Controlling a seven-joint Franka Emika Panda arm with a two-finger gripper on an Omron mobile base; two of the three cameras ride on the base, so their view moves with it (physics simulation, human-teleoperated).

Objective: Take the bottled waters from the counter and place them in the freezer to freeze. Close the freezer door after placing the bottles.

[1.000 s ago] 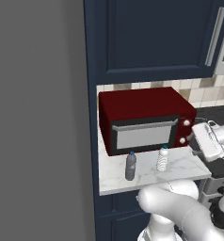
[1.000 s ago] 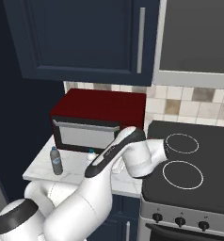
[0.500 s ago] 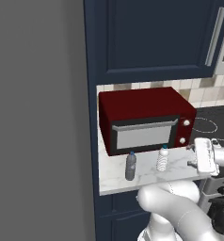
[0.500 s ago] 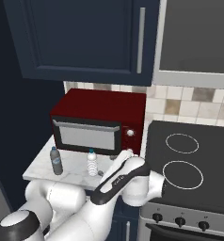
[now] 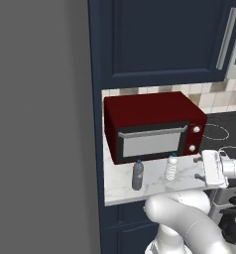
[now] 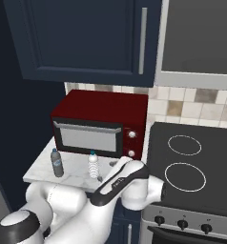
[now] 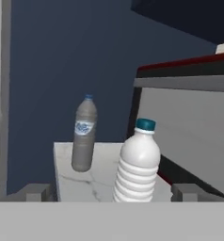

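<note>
— Bottles? Looked how?
— Ribbed white bottle, blue cap, upright just ahead of end effector. Smoky grey bottle beyond, leftward, apart. Both upright on marble tabletop.
— End effector?
— Spread wide, gripping nothing.

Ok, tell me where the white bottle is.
The white bottle stands upright on the counter before the microwave, right of the grey bottle in the left base view.

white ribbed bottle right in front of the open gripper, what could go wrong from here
The white ribbed bottle stands upright just ahead of the open gripper fingertips, so a skewed approach might tip it. The grey bottle stands close beyond it and could get knocked over. The microwave sits right behind, leaving little room.
</note>
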